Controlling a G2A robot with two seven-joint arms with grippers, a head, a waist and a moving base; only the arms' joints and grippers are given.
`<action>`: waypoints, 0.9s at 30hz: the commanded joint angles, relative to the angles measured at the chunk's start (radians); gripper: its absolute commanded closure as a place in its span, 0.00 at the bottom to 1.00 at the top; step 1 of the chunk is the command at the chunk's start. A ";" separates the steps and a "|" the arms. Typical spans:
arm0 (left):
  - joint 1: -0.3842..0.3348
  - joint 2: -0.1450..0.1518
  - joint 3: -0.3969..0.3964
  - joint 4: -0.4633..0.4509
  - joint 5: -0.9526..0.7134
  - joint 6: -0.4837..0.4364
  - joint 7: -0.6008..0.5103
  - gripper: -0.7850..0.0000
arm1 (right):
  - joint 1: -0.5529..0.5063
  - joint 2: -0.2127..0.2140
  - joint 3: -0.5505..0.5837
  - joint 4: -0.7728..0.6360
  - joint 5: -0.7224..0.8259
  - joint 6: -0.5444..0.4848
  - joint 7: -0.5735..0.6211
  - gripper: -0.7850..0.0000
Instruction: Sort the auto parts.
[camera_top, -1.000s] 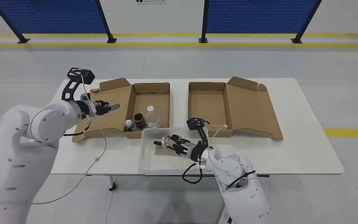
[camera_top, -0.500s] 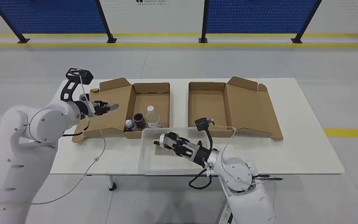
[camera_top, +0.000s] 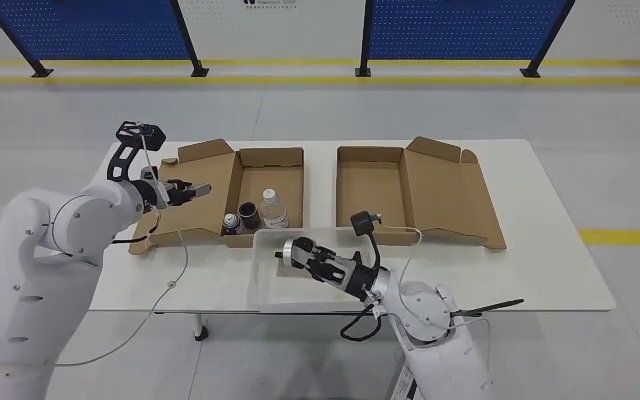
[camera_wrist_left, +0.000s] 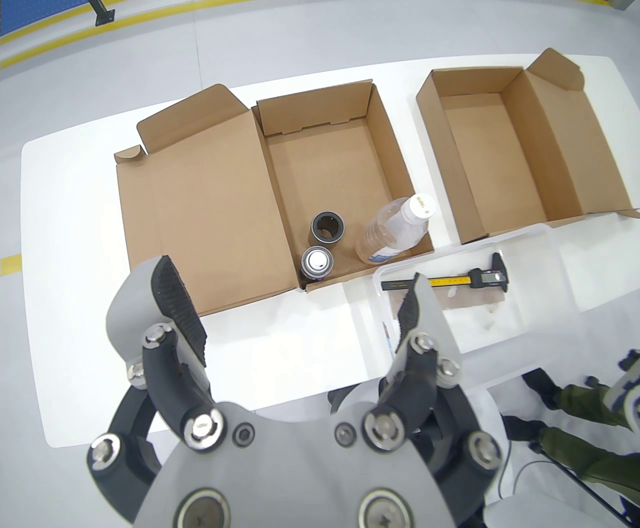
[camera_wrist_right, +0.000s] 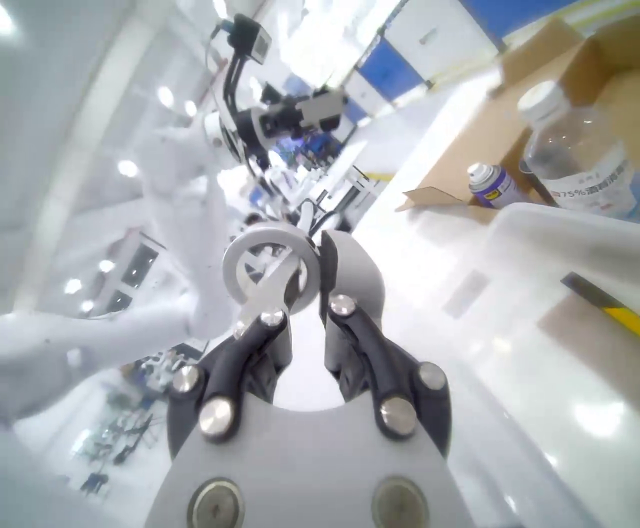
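Right gripper (camera_wrist_right: 312, 265) jaws narrow, clamped on a silver ring (camera_wrist_right: 270, 234) above the white tray (camera_top: 266, 288) | left gripper (camera_wrist_left: 290, 280) jaws wide, empty, over the left box (camera_top: 270, 175) flap | caliper (camera_wrist_left: 450, 280) lay in tray

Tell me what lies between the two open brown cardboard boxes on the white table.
Nothing: a bare strip of white table separates the left brown cardboard box from the right brown cardboard box, as the top and left wrist views show.

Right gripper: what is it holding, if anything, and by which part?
The right gripper holds a silvery metal ring by its rim, one finger through the hole, the other outside.
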 joint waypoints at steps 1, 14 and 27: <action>0.000 0.000 0.000 0.000 0.000 0.000 0.000 0.00 | 0.000 0.004 -0.003 -0.002 -0.004 0.007 -0.008 1.00; 0.000 0.000 0.000 0.000 0.000 0.000 0.000 0.00 | 0.019 0.029 -0.001 -0.018 -0.078 0.066 -0.045 1.00; 0.000 0.000 0.000 0.000 0.000 0.000 0.000 0.00 | 0.022 0.065 0.075 -0.223 -0.513 0.475 -0.004 1.00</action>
